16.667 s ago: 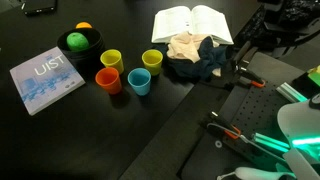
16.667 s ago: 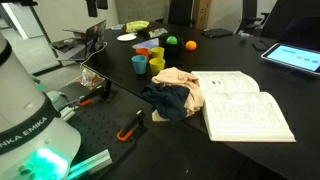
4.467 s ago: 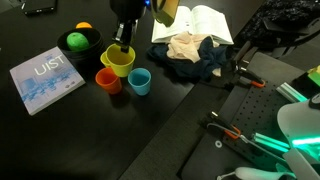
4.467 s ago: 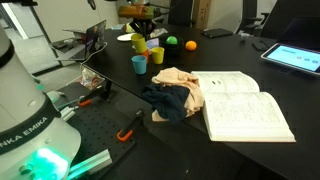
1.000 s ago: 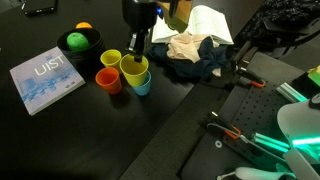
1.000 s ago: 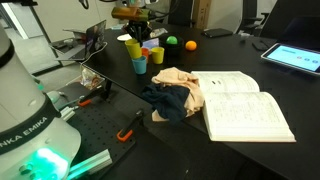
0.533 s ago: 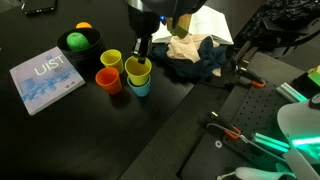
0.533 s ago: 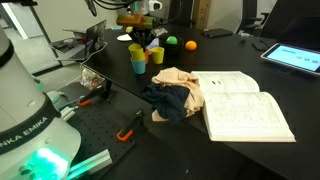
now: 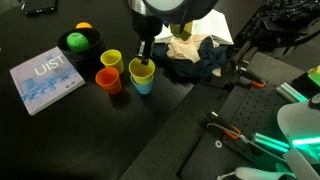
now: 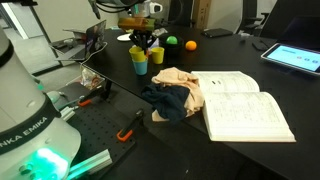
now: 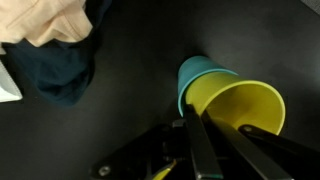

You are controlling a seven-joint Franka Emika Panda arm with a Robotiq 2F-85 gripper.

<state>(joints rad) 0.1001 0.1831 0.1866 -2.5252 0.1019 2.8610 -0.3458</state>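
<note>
— What lies on the worktop (image 9: pixel 60 130), starting from the left in an exterior view?

— First a light blue booklet (image 9: pixel 45 78), lying flat. Behind it stands a black bowl (image 9: pixel 92 45) with a green ball (image 9: pixel 76 41) inside and an orange ball (image 9: pixel 83 27) next to it. Then comes a free yellow cup (image 9: pixel 111 61), upright, and just in front of it an orange cup (image 9: pixel 108 80), also upright.

— And where is the tool?

— Right of these two cups. The tool (image 9: pixel 146 64) comes down from above and is clenched on the rim of the held yellow cup (image 9: pixel 140 70). In the wrist view one finger (image 11: pixel 205 150) is inside the cup and the other is outside, with the cup wall between them.

— Where is this cup exactly?

— It sits inside the blue cup (image 9: pixel 142 86), which stands upright on the worktop. The wrist view shows the held yellow cup (image 11: pixel 240 105) nested in the blue cup (image 11: pixel 195 75), leaning a little to one side.

— What is further to the right?

— A cloth heap (image 9: pixel 195 55), beige on dark blue, near the blue cup but apart from it. Behind the heap an open book (image 9: pixel 215 25) lies, partly hidden by the arm.
</note>
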